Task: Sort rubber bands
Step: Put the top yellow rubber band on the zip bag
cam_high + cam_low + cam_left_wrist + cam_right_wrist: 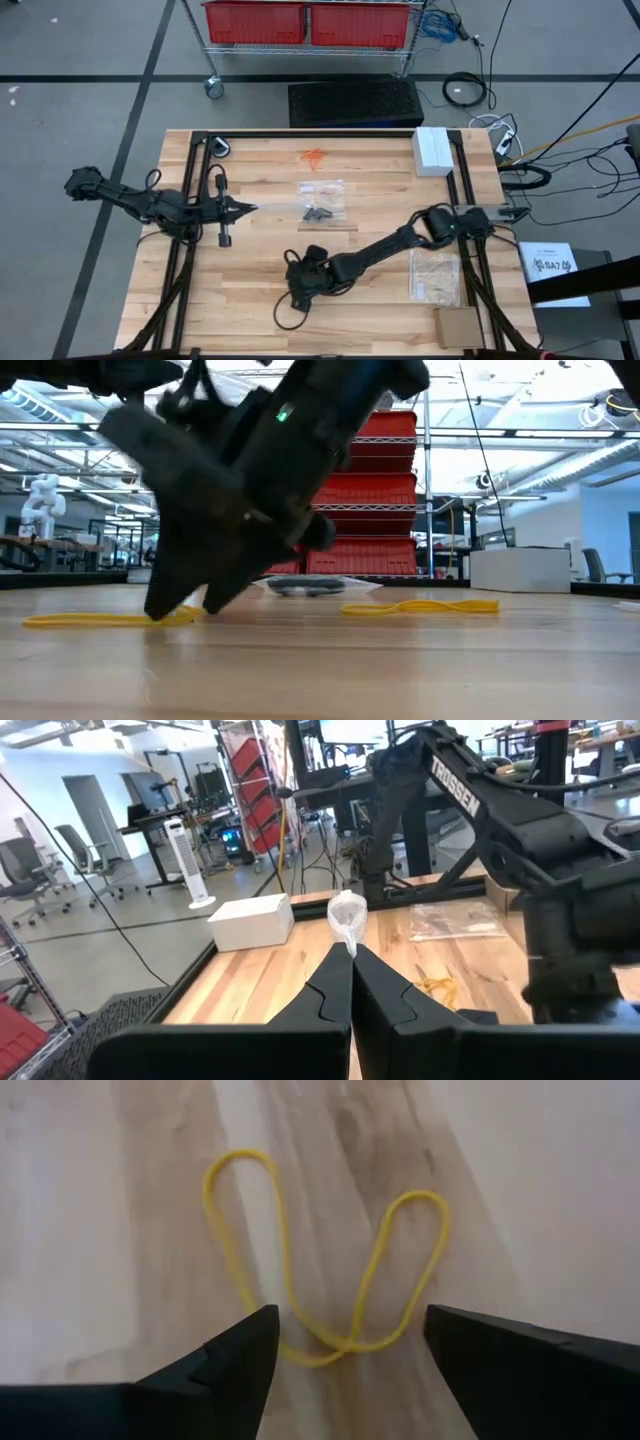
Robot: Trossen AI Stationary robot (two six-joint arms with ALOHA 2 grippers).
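A yellow rubber band [330, 1250] lies in loops on the wooden table [250, 300] near its front middle. My right gripper [350, 1340] is open, slanting down over the band, one finger on either side; whether it touches, I cannot tell. In the low view its fingertips [178, 608] stand at the table beside a yellow band [100, 620], and another yellow band [420, 606] lies to the right. Orange bands [314, 157] lie at the far middle. Black bands [318, 212] lie in a clear bag [322, 192]. My left gripper [250, 207] is shut, raised at the left. My left gripper pinches a small bunch of clear plastic [347, 918] between its two fingertips [335, 975]. The fingers lie level and point toward the table's right. The plastic sticks out past the tips, clear of the table; how much of it there is, I cannot tell.
A white box [432, 150] stands at the far right. A clear bag with pale contents [437, 275] and a piece of cardboard [458, 326] lie at the near right. A dark frame runs along the table's left, far and right edges.
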